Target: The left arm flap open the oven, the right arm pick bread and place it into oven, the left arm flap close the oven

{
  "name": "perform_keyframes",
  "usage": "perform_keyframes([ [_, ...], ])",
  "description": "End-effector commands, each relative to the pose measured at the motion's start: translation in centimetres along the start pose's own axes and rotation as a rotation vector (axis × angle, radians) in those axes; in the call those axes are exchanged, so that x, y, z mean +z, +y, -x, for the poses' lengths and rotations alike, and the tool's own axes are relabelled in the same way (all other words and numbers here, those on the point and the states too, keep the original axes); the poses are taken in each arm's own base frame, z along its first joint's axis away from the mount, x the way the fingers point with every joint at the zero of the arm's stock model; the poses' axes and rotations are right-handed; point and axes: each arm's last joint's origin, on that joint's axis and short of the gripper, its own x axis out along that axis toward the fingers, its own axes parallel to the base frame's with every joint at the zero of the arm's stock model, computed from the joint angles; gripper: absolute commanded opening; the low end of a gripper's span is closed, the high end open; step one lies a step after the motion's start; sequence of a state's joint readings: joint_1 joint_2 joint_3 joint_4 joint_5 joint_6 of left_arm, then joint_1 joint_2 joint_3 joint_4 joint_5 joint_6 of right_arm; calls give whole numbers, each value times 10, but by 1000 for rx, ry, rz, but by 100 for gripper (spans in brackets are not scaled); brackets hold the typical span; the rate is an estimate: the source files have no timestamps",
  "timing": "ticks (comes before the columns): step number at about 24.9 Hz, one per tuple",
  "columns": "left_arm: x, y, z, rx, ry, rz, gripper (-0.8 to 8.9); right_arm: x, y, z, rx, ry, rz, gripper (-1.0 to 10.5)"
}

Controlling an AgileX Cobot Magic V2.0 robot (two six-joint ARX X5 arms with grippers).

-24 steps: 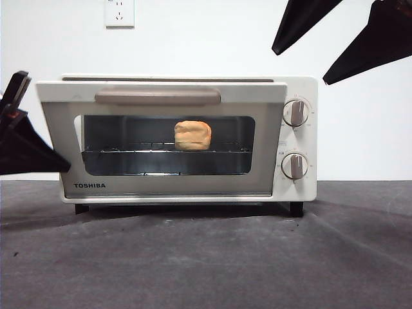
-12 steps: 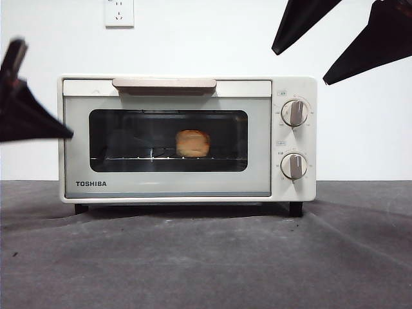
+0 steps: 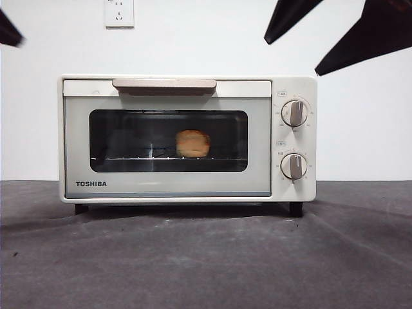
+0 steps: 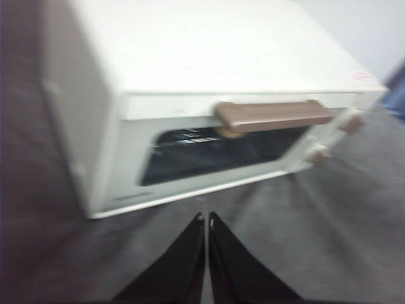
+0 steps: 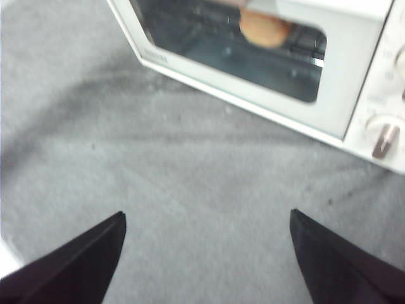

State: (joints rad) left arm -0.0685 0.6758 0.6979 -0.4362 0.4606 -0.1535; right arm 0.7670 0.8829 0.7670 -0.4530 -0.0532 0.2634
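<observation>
The cream-white oven [image 3: 187, 138] stands on the dark table with its door shut and its beige handle [image 3: 164, 84] at the top. Behind the dark glass the bread [image 3: 193, 143] sits on the wire rack, also seen through the window in the right wrist view [image 5: 262, 28]. My left gripper [image 4: 206, 218] is shut and empty, hanging above and in front of the oven [image 4: 209, 95]; in the front view only its black tip [image 3: 9, 29] shows at the top left corner. High at the upper right my right gripper [image 3: 293, 51] stands open, holding nothing.
Two round knobs [image 3: 295, 112] sit on the oven's right panel. A wall socket [image 3: 119, 12] is on the white wall behind. Dark grey cloth [image 3: 206, 257] covers the table in front of the oven.
The oven door swung up from ajar to fully shut. My left gripper rose from beside the oven's left side to the top left corner. The right gripper shifted slightly up.
</observation>
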Motion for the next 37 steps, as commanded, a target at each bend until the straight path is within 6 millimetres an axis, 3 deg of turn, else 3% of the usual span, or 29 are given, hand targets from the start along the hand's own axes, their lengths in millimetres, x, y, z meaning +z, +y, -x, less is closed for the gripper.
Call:
perform_keyframes([
  [1, -2, -8, 20, 51, -38, -107, 16, 5, 3, 1, 18, -38, -1, 413],
  [6, -6, -18, 40, 51, -102, -138, 16, 12, 5, 1, 39, -111, 3, 394],
  [7, -7, -18, 41, 51, -98, -135, 16, 13, 6, 1, 39, -116, 3, 297],
  [9, -10, -17, 41, 54, -69, -122, 16, 13, 5, 1, 32, -116, 15, -4],
  [37, -12, -17, 41, 58, -41, -109, 16, 13, 5, 1, 32, -117, 24, 8],
])
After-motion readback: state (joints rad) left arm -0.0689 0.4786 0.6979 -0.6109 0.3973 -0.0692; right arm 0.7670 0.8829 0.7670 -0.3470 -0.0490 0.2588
